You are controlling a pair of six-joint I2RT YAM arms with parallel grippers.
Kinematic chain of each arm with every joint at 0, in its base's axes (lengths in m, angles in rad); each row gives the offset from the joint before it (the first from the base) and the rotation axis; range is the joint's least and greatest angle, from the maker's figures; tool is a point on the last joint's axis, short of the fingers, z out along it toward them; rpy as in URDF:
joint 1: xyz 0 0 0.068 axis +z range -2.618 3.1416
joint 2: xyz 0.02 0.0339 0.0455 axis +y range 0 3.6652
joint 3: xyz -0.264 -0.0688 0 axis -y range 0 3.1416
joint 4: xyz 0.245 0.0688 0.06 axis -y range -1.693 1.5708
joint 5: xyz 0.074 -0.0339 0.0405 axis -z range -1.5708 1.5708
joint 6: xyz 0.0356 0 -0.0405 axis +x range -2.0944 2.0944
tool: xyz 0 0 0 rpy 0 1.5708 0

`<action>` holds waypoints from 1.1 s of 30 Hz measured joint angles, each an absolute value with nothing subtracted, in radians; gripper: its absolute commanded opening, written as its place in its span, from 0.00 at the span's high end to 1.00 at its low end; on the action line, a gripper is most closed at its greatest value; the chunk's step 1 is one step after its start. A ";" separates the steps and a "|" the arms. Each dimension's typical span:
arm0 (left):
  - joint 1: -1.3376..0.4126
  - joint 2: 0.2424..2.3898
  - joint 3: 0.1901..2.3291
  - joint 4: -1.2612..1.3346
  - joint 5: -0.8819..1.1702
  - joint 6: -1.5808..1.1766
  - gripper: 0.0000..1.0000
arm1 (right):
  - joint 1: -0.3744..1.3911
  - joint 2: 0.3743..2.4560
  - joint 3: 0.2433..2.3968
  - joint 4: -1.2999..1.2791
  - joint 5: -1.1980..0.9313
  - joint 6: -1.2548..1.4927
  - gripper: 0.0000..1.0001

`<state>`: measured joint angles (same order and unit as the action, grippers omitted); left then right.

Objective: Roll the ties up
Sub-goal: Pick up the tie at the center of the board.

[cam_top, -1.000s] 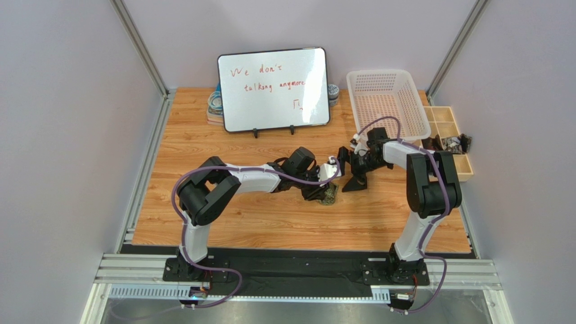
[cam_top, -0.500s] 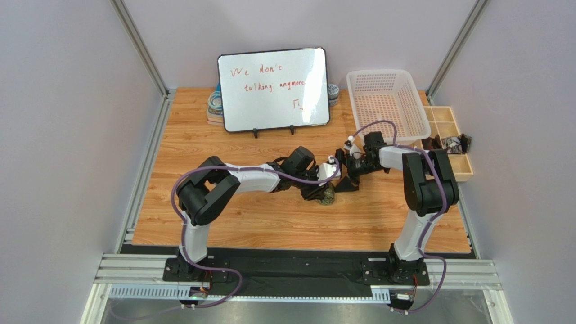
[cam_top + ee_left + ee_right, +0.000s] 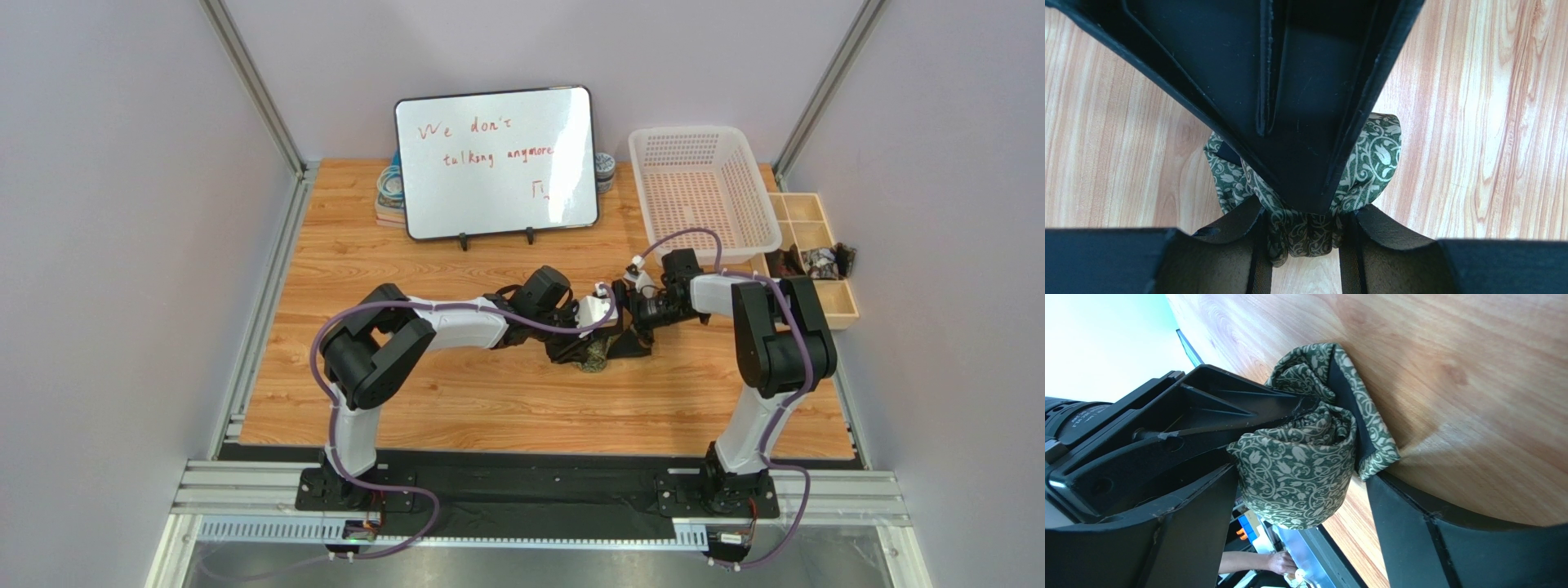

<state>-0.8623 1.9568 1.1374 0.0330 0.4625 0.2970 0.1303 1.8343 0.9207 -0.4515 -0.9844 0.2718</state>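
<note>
Noted a shift of the right claw (image 3: pixel 623 333) over the last second: in from the basket (image 3: pixel 640 172) side, height about the same, now hard up against the left claw (image 3: pixel 584 348); jaws drawn in a little on the way. No shift noted in the left arm.

Right claw: jaws wide, straddling the rolled tie (image 3: pixel 1296 478), one of the fingers (image 3: pixel 1186 539) on each side. Close to the cloth, but cannot tell about contact; not calling it a grip.

Left claw: partly closed and clamped on the tie, pinching a bunched fold at the edge of the coil.

Tie: green with a pale vine pattern, wound into a fat coil, black lining showing along one edge. Resting on the worktop about mid-table, between the two claws. No loose length seen trailing in the top view, though much hidden under the claws.

Further out: whiteboard (image 3: pixel 497 159) at the back, basket at the far right.

Progress, by judgement only: winding done or nearly so, going by the visible length all taken up. Coil loose and lopsided, with a flap sticking out at one side. Probably left to do: closing the right claw on the coil, tightening or tucking the flap, setting it down to stay wound. Only one tie in view.
</note>
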 measured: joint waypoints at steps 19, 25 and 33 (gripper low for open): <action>-0.856 1.957 1.137 0.031 0.462 0.295 0.89 | 0.131 1.859 0.930 -0.364 -0.970 0.361 0.48; -0.856 1.957 1.138 0.024 0.458 0.295 0.78 | 0.135 1.855 0.930 -0.351 -0.994 0.349 1.00; -0.856 1.953 1.137 0.021 0.445 0.291 0.26 | 0.136 1.840 0.930 -0.361 -0.974 0.336 1.00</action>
<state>-0.8562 1.9530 1.1374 0.0212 0.4454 0.2909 0.1364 1.8400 0.9302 -0.3611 -0.9741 0.3359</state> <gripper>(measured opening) 0.527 0.117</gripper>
